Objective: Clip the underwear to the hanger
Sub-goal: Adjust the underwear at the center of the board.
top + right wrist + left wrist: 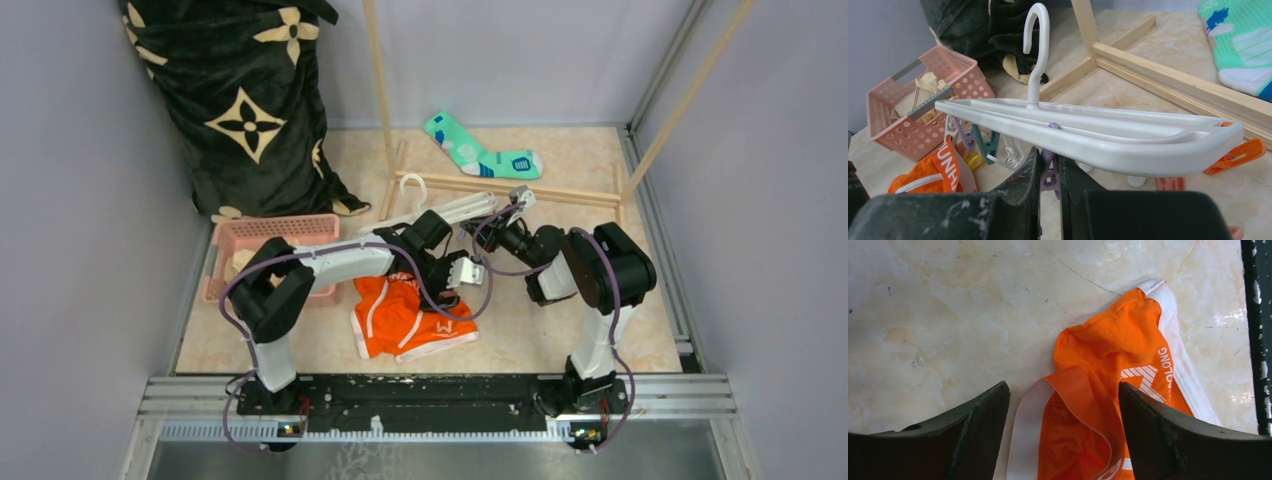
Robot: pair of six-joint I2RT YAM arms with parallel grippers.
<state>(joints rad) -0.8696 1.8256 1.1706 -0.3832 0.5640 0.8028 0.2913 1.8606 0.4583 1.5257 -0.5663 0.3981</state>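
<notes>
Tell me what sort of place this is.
Probably a robot test cell staged as a laundry corner, not a home: plain grey walls and a metal rail around a marble-look tabletop, with a wooden drying rack, a pink laundry basket and a white clip hanger.

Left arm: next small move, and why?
Probably lower the left gripper and close on the underwear by its waistband: its jaws stand open over the cloth, nothing held, while the right gripper pinches a purple clothespin under the hanger.
</notes>
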